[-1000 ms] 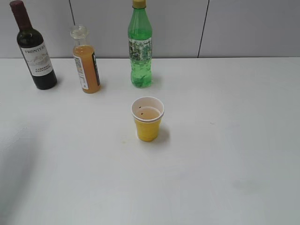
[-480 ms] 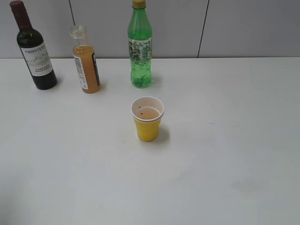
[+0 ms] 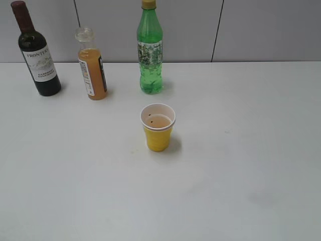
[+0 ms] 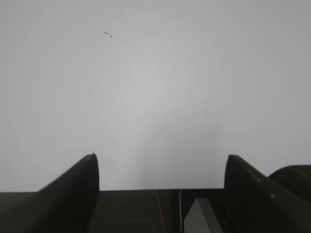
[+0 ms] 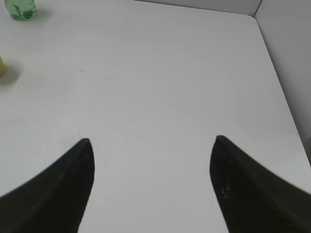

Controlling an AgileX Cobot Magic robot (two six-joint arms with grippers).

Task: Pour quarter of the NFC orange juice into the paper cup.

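White bench (image 3: 241,165) carries everything. The juice (image 3: 92,68) stands upright near the back wall, uncapped, between the wine bottle (image 3: 37,52) on one side and the green bottle (image 3: 150,50) on the other, each apart from it. The cup (image 3: 158,127) stands upright nearer the front, well apart from the bottles, with a shallow pale-orange pool and dark specks inside.

Neither hand appears in the exterior view. The left hand (image 4: 160,170) is spread wide and grips nothing; ahead of its fingers (image 4: 87,179) lies only bare bench with a small dark mark far forward. The right hand (image 5: 150,160) is likewise spread wide and has hold of nothing. From it, the cup shows as a yellow sliver (image 5: 2,65) far ahead at the left edge, and the green bottle's base (image 5: 19,8) sits farther ahead still, in the left corner. The juice is outside both wrist views.
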